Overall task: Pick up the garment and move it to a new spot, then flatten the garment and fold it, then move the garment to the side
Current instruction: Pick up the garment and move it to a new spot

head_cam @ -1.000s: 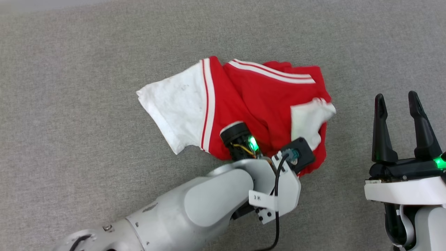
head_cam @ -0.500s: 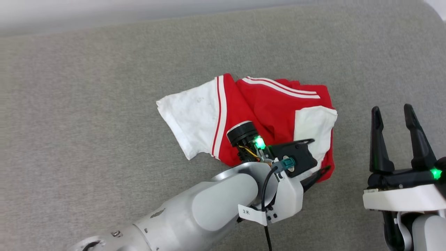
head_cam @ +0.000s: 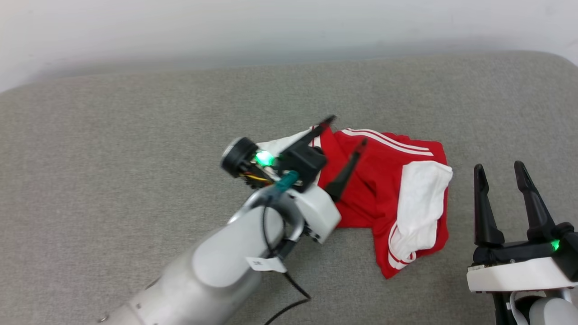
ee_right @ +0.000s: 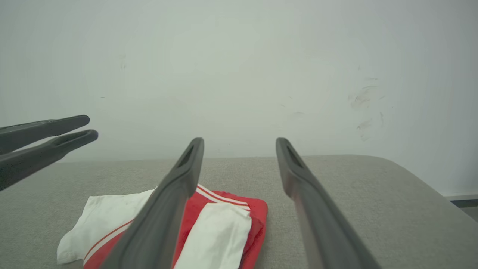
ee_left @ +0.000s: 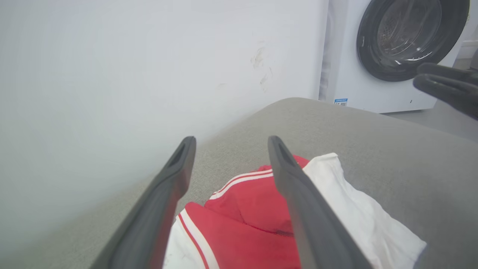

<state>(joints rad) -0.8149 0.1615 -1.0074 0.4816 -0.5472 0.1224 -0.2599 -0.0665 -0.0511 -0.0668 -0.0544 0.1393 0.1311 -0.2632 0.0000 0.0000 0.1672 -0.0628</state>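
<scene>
Layers of the bunched red, white-sleeved T-shirt (head_cam: 384, 180) could get pinched together; left tool (head_cam: 347, 131) and right tool (head_cam: 499, 166) gape empty.

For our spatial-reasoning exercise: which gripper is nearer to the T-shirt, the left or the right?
Left. The left gripper hovers open over the left part of the T-shirt. The right gripper is open too, but off to the side of its right edge.

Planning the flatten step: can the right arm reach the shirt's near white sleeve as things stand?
Probably yes. The right tool stands open beside the white sleeve, with bare grey surface between them. The left tool hangs over the left part of the shirt, out of the way.
</scene>
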